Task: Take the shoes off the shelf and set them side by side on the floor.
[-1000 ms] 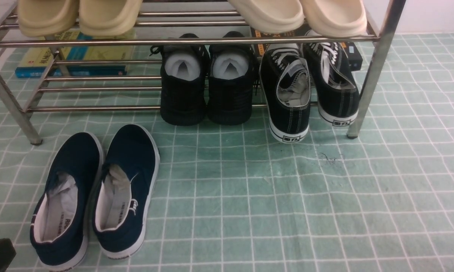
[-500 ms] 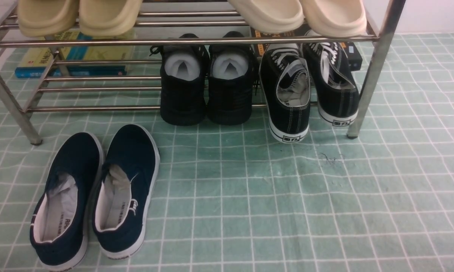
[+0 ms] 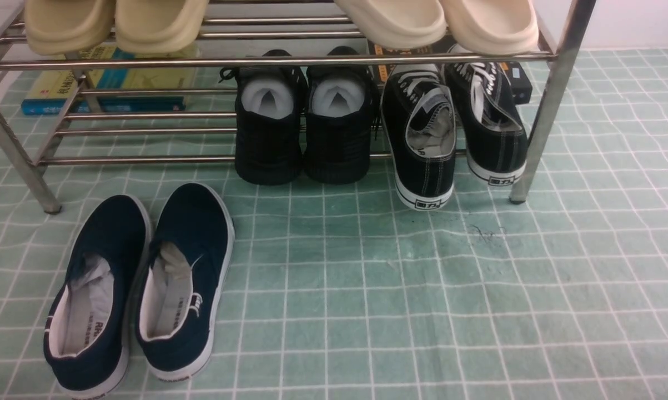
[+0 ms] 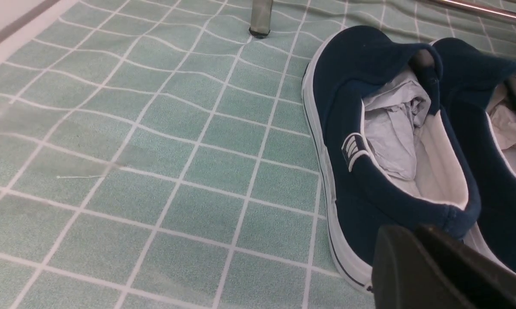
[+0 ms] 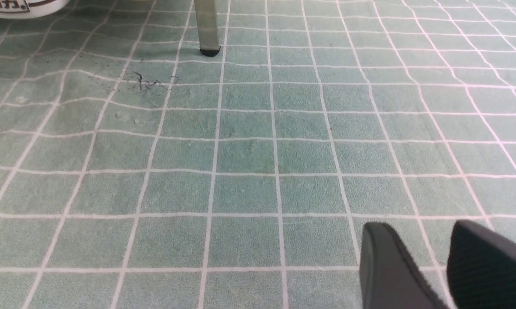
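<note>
Beside the shoes (image 4: 395,141), left claw (image 4: 416,257) hangs low, grip unclear; right claw (image 5: 438,262) slightly parted.

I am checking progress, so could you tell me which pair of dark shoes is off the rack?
The navy slip-ons with white soles: they lie side by side on the green floor, while both black pairs sit on the shelf.

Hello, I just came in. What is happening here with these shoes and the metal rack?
A two-armed robot is moving shoes from a rack to the floor. The pair of navy blue canvas slip-ons with white soles now stands side by side on the pale green gridded floor covering, in front of the shiny silver tube rack. Nothing holds them. The left end effector sits just behind one heel, empty. The right end effector is open over bare floor.
</note>
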`<move>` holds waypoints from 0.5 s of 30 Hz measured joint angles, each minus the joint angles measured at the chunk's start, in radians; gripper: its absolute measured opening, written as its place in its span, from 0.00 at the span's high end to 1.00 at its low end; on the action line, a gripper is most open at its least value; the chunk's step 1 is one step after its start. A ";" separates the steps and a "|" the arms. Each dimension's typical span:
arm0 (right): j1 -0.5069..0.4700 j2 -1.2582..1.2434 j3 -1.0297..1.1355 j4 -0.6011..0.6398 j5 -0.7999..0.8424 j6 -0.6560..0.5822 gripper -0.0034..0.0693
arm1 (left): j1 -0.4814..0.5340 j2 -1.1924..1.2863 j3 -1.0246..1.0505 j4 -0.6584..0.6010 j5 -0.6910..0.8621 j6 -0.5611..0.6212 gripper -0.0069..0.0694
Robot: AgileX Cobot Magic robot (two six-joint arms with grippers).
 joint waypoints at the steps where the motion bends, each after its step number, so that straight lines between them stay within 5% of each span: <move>1: 0.000 0.000 0.000 0.000 0.000 0.000 0.62 | -0.016 0.000 0.000 0.000 0.000 0.000 0.82; 15: 0.000 0.000 0.000 0.000 0.000 0.000 0.62 | -0.029 0.000 0.001 0.000 -0.003 0.000 0.80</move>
